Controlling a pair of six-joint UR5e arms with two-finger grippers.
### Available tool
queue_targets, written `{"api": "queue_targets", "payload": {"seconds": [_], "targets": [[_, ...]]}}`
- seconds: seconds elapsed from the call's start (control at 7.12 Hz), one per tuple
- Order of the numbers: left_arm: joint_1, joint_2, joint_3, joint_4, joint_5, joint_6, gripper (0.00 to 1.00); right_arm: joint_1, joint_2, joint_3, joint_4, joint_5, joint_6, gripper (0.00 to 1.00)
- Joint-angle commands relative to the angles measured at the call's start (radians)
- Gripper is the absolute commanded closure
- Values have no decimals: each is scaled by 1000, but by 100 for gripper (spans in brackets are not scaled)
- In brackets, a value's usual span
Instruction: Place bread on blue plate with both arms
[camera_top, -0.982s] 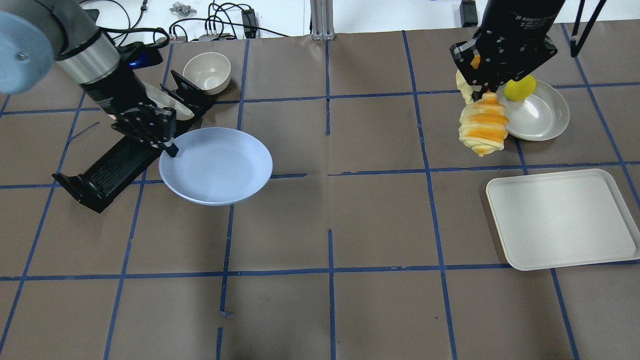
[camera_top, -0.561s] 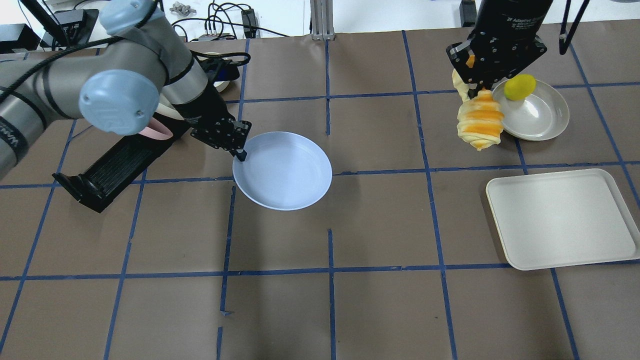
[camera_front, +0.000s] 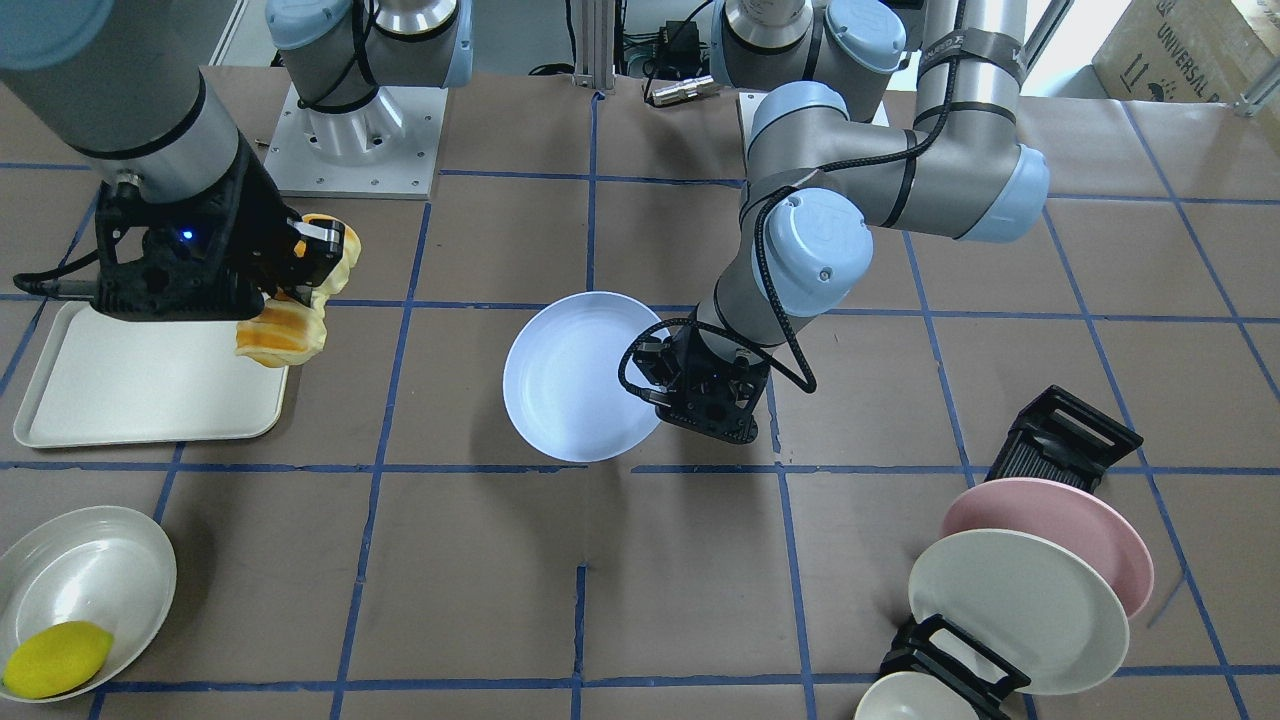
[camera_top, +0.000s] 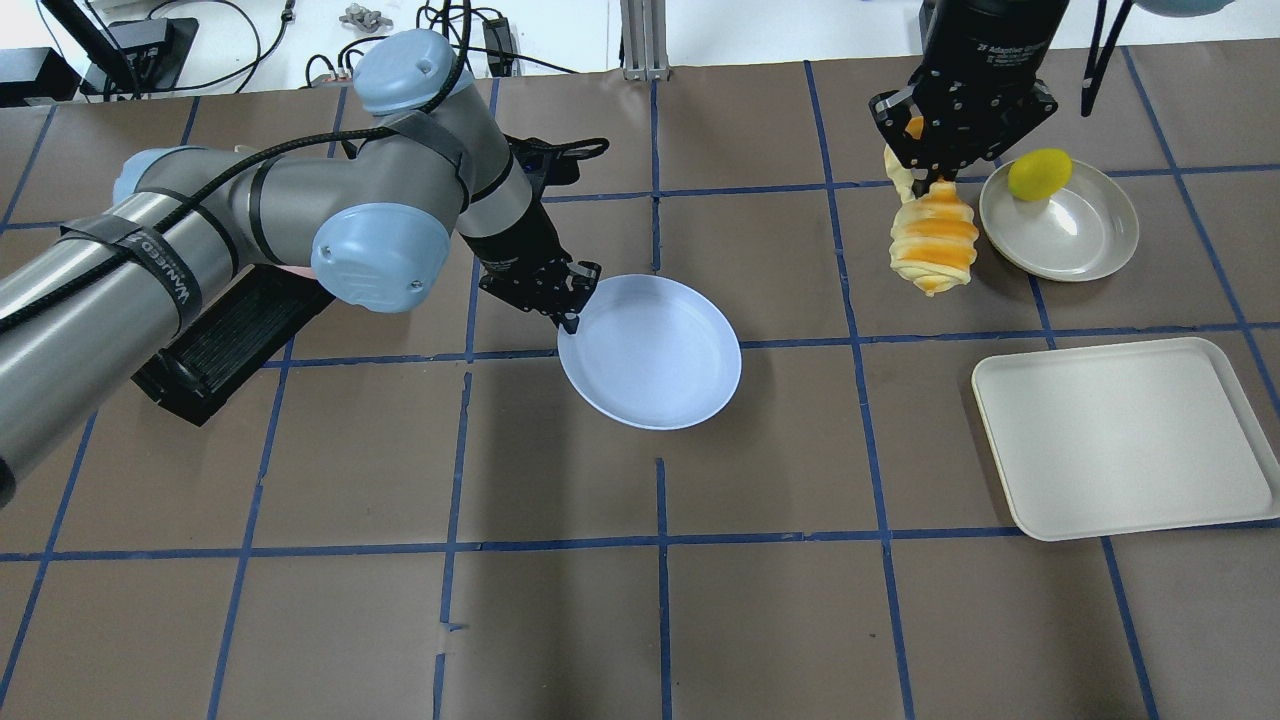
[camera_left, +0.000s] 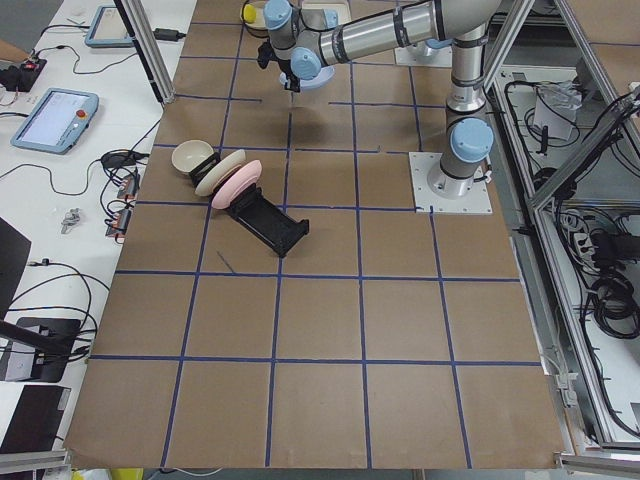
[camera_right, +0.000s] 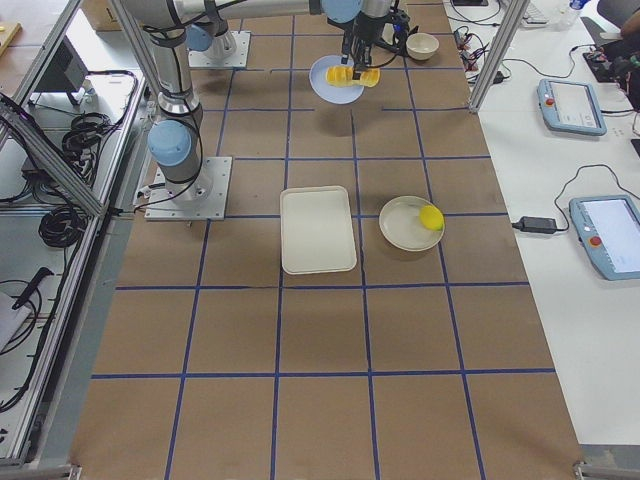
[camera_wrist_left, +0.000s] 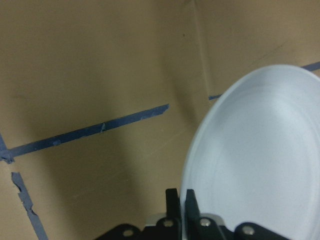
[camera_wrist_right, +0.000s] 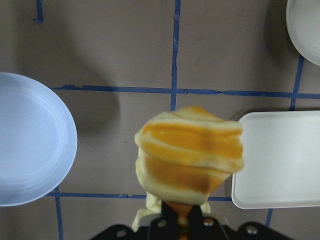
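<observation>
My left gripper (camera_top: 570, 318) is shut on the far-left rim of the blue plate (camera_top: 650, 352) and holds it a little above the table's middle. The wrist view shows the fingers (camera_wrist_left: 173, 199) pinching the plate's edge (camera_wrist_left: 260, 150). From the front, the plate (camera_front: 575, 385) sits left of the gripper (camera_front: 665, 395). My right gripper (camera_top: 935, 180) is shut on one end of the bread (camera_top: 933, 240), which hangs downward at the far right, well right of the plate. The bread (camera_wrist_right: 190, 155) fills the right wrist view, with the plate (camera_wrist_right: 30, 140) at its left.
A cream tray (camera_top: 1125, 435) lies at the right. A grey-white bowl (camera_top: 1085, 240) holding a yellow lemon (camera_top: 1040, 172) stands beside the bread. A black dish rack (camera_top: 220, 340) at the left holds a pink plate (camera_front: 1060, 530) and a cream plate (camera_front: 1020, 610).
My left arm has carried the blue plate to the right, from beside the rack to the table's middle. My right gripper has shifted slightly left with the bread.
</observation>
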Motion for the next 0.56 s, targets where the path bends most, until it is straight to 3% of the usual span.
{"api": "queue_targets", "payload": {"seconds": [0.0,0.42], "targets": [[-8,-67,19,81,-3,-9,88,70,66,0,-120,1,74,100],[-5,-150,39,175,0,-4,86,107,100,3,-149,-10,122,100]]}}
